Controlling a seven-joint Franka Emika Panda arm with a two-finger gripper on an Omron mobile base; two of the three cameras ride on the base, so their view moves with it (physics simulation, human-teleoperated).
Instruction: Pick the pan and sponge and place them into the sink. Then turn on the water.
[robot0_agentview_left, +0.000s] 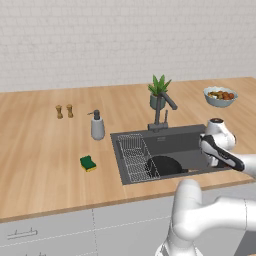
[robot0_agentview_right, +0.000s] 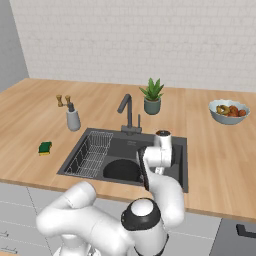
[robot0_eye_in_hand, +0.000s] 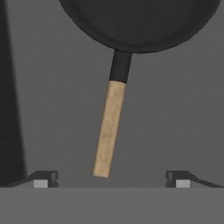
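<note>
Seemingly fingers (robot0_eye_in_hand: 112, 179) wide apart, empty.

One pan (robot0_agentview_left: 164, 165), one sponge (robot0_agentview_left: 88, 163), two shakers (robot0_agentview_left: 64, 111), one soap bottle (robot0_agentview_left: 97, 126)
</note>
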